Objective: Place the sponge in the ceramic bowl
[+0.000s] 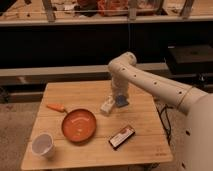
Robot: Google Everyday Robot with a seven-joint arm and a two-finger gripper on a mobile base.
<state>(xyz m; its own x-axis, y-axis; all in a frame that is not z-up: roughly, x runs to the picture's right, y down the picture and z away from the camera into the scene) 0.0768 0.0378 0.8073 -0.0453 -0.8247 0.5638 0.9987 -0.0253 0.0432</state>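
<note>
Seemingly a robot lab: a wooden table (147, 107) before dark shelving (60, 50), the end effector (120, 99) low over that table

blue sponge (121, 101), orange-red ceramic bowl (79, 125), white cup (42, 145)

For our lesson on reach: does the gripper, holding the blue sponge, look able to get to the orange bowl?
Probably yes. The gripper, shut on the sponge, hangs beside the white package, which lies between it and the bowl; lifted over that, nothing blocks the bowl's open, empty top.
</note>
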